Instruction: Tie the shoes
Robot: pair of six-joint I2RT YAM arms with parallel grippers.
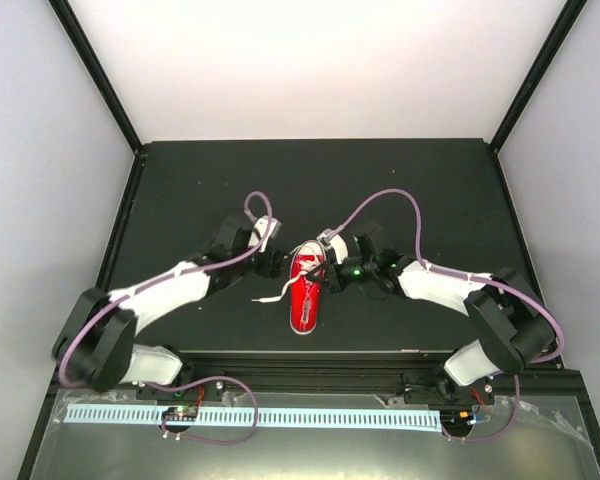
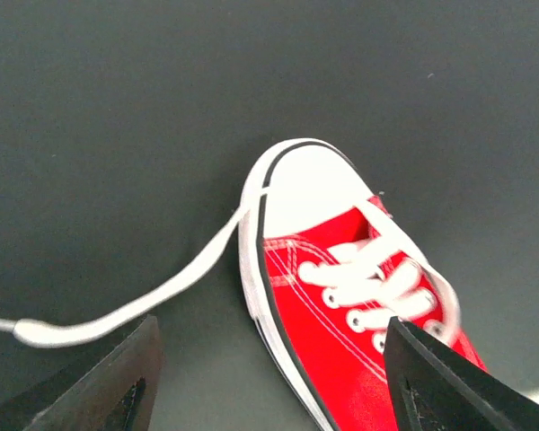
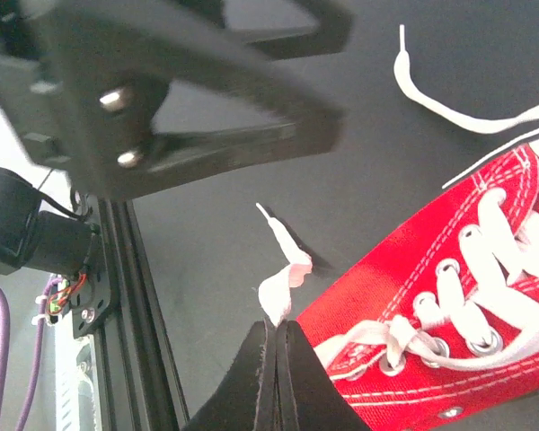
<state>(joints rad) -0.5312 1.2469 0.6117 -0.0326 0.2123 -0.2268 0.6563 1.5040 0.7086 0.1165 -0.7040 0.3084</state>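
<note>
The red sneaker point(image 1: 305, 295) with its white toe cap lies in the middle of the black table, between both grippers. In the left wrist view the sneaker point(image 2: 341, 296) sits between my open fingers point(image 2: 117, 386), with one white lace point(image 2: 162, 296) trailing left across the mat. My left gripper point(image 1: 276, 262) is open and holds nothing. My right gripper point(image 3: 275, 325) is shut on the other white lace end point(image 3: 283, 278) beside the shoe's side point(image 3: 413, 269); in the top view this gripper point(image 1: 332, 270) is at the shoe's right.
The black mat point(image 1: 310, 180) is walled in white at the back and sides. A metal rail point(image 1: 310, 375) runs along the near edge and also shows in the right wrist view point(image 3: 126, 296). The left arm's gripper body point(image 3: 162, 90) hangs close above.
</note>
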